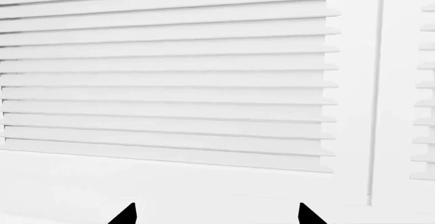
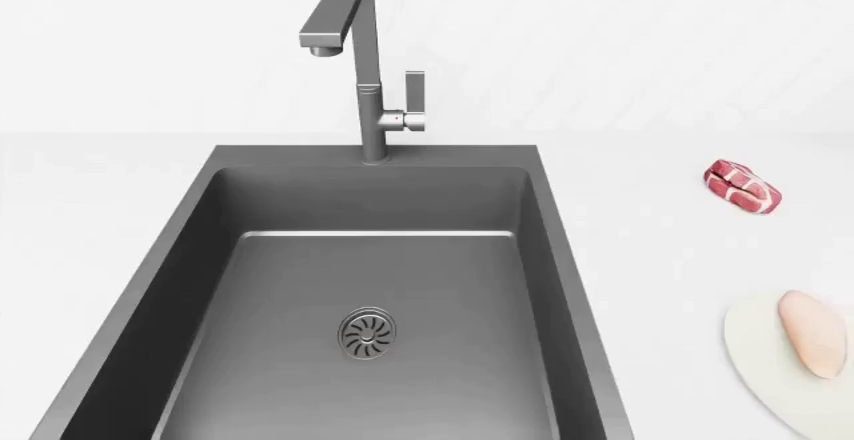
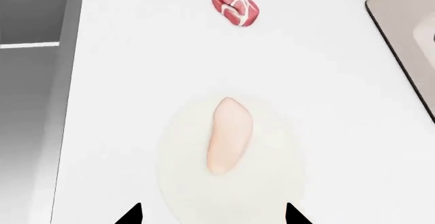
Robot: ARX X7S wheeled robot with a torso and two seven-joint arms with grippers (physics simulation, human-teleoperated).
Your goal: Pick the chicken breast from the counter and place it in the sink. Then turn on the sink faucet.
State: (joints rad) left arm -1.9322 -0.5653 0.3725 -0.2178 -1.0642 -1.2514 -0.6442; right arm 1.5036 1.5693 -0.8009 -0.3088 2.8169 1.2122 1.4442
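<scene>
One marbled meat chunk (image 2: 742,186) near chicken breast (image 2: 813,332)

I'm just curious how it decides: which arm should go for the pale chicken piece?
Probably the right. The right gripper hangs open above the chicken breast on its pale plate, right of the sink. The left gripper faces only white slats.

Pincer tips (image 3: 211,215) — black, pointed

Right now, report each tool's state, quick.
Left tool: open, empty, facing white slats.
Right tool: open, empty, above the chicken.
</scene>
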